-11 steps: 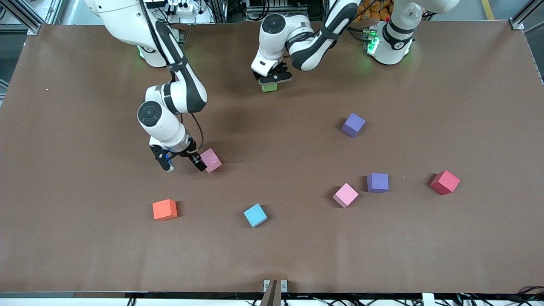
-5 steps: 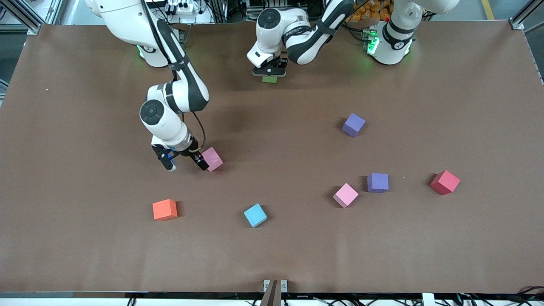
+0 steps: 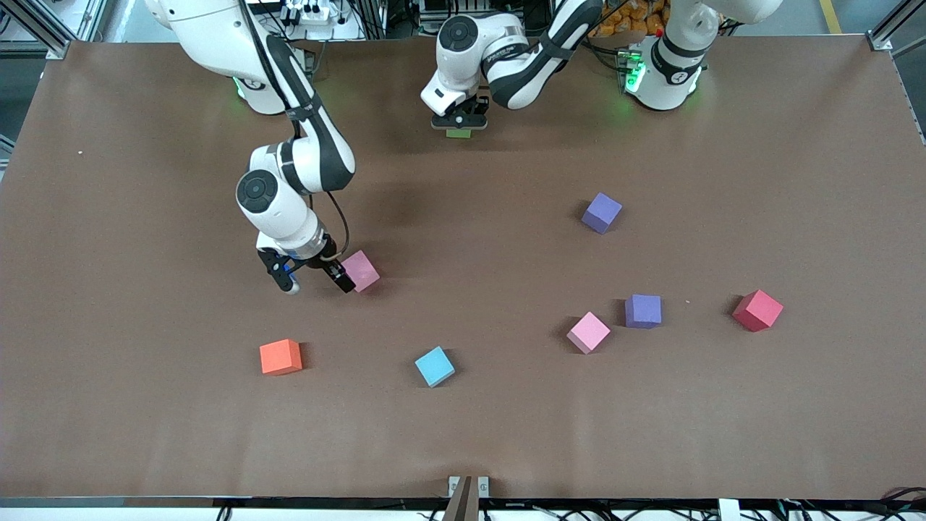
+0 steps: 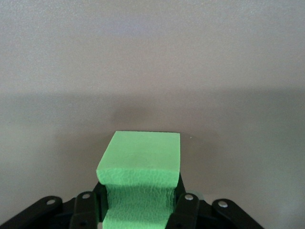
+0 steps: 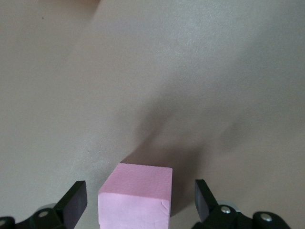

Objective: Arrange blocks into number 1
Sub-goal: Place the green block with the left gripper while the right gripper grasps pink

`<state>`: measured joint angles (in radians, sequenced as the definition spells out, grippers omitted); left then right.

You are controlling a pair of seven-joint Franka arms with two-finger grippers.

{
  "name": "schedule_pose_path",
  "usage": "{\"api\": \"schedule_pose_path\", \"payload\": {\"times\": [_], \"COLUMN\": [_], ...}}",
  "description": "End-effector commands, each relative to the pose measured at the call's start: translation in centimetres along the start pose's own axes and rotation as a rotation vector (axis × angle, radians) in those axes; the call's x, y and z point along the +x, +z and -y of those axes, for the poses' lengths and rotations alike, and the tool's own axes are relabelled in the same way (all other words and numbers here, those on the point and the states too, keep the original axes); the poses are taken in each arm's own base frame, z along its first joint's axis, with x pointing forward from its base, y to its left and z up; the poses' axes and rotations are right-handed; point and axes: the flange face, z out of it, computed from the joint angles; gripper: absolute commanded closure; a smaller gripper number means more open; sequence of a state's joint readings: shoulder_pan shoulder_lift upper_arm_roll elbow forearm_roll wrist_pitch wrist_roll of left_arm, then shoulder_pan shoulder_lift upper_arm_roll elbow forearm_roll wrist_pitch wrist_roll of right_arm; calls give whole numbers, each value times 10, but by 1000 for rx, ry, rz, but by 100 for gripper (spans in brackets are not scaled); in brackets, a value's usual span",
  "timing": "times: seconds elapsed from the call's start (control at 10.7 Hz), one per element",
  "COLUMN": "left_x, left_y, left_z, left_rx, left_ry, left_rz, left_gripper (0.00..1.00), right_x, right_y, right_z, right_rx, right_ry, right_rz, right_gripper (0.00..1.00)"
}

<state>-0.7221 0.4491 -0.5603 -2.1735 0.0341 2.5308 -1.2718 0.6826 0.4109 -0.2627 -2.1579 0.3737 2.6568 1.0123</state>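
My left gripper is shut on a green block, low over the table close to the robots' bases. In the left wrist view the green block is pinched and dented between the fingers of that gripper. My right gripper stands open and low at a pink block. In the right wrist view this pink block lies in line with the gap of the gripper, and neither finger touches it. In the front view it sits right beside one finger.
Loose on the brown table lie an orange block, a light blue block, a second pink block, two purple blocks and a red block.
The left gripper has carried the green block toward the robots' bases and has now come to rest. The right gripper has shifted only slightly beside the pink block.
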Motion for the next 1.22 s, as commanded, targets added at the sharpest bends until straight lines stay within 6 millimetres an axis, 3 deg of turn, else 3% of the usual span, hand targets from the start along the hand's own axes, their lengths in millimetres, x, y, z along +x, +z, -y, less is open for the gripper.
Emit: {"api": "schedule_pose_path", "payload": {"times": [0.0, 0.09, 0.19, 0.47, 0.56, 0.75, 0.94, 1.12], "left_x": [-2, -1, -1, 3, 4, 12, 49, 90], "left_y": [0, 0, 1, -8, -13, -42, -88, -123], "left_z": [0, 1, 1, -4, -7, -17, -12, 7], "left_rx": [13, 19, 28, 17, 12, 15, 30, 1], "left_ry": [30, 41, 44, 21, 18, 13, -38, -104], "left_rz": [17, 18, 22, 22, 18, 5, -17, -55], "left_gripper": [100, 100, 2, 0, 0, 0, 0, 0], "right_x": [-1, -3, -3, -13, -21, -33, -42, -43], "right_y": [13, 19, 20, 27, 30, 30, 24, 11], "right_z": [9, 12, 12, 14, 16, 18, 21, 19], "right_rx": [5, 0, 7, 6, 8, 10, 21, 31], "right_ry": [0, -6, -6, -23, -37, -60, -81, -93], "right_rz": [-2, -4, -11, -10, -6, 1, 5, 10], "right_gripper": [0, 0, 0, 2, 13, 39, 53, 52]}}
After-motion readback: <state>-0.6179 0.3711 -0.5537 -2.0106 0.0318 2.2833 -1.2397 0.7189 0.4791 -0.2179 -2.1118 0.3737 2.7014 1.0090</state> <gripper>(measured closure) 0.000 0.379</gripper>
